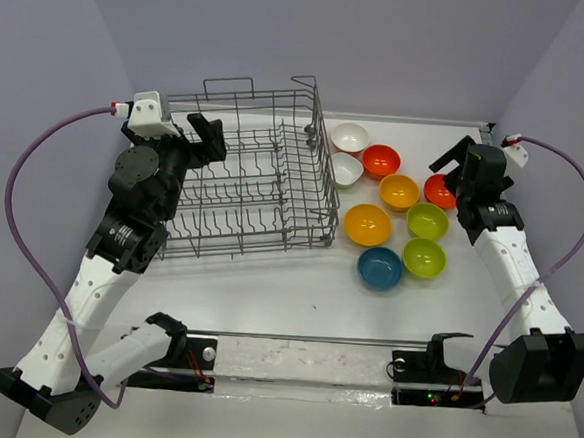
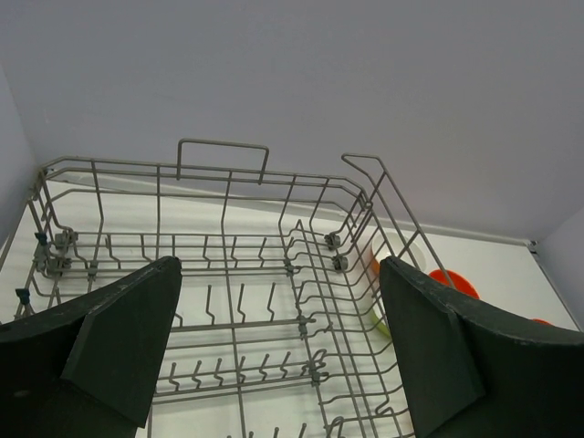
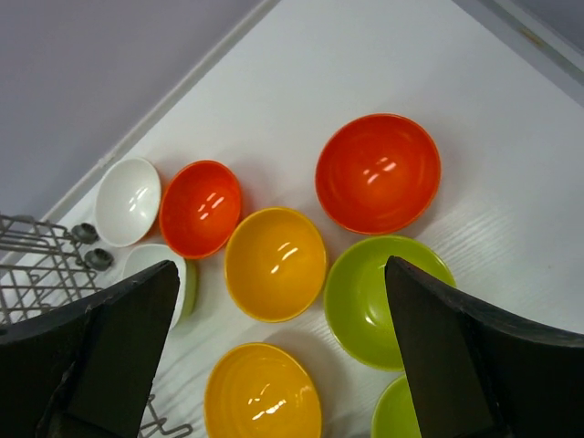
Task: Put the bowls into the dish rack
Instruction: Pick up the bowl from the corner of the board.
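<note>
Grey wire dish rack sits left on the white table, with nine bowls clustered to its right.
Nearest, a teal bowl borders the open front strip. The others run back toward the far wall, and one white bowl sits just beside the rack's side. Left gripper hangs over the rack's left edge and right gripper is by the outermost red-orange bowl. Both are spread wide, gripping nothing.

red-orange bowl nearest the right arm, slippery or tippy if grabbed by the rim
Probably slippery: the red-orange bowl shows bright glossy highlights, so the fingers may slide on its rim. Sitting upright and low on the white table, it would likely slide rather than tip when pushed, perhaps bumping the lime green bowl close beside it.
</note>
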You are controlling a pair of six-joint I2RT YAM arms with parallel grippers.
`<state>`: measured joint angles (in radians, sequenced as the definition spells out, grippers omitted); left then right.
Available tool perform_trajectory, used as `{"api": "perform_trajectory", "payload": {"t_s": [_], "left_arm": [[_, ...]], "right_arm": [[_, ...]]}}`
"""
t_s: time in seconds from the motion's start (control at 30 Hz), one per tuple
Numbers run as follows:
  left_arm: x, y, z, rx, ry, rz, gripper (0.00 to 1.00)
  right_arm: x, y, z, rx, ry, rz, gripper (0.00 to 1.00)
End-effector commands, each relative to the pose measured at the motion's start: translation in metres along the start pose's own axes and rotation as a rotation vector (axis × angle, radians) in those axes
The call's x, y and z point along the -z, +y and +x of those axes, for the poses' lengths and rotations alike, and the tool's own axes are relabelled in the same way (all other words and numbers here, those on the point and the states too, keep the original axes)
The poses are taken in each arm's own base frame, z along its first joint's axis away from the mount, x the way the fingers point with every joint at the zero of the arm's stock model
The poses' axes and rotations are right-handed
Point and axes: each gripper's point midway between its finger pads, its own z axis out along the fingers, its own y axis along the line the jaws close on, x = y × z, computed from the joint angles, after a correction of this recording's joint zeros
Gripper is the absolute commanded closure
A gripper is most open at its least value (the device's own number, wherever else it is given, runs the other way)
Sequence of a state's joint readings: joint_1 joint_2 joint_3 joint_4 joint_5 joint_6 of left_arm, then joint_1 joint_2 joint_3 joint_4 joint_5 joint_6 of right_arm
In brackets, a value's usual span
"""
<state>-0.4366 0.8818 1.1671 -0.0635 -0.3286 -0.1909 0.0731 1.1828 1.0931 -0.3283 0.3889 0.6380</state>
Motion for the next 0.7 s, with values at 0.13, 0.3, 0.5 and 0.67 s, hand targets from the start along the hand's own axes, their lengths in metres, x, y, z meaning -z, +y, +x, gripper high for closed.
{"api": "perform_trajectory", "payload": {"t_s": [0.13,0.3,0.5,0.67], "left_arm": [[0.001,0.002,-0.017,0.000,-0.064,-0.008,0.01],[-0.001,0.000,-0.013,-0.003,-0.054,-0.003,0.01],[0.001,0.002,-0.015,-0.002,-0.062,-0.009,0.01],[-0.001,0.001,-0.013,-0.004,-0.054,-0.008,0.01]], "right_arm": [[-0.005,-0.055,0.038,-0.025,0.029,0.194,0.00],[0.000,-0.078,0.066,-0.032,0.086,0.253,0.00],[0.021,-0.113,0.082,-0.042,0.095,0.352,0.00],[0.035,-0.119,0.089,-0.064,0.115,0.341,0.01]]}}
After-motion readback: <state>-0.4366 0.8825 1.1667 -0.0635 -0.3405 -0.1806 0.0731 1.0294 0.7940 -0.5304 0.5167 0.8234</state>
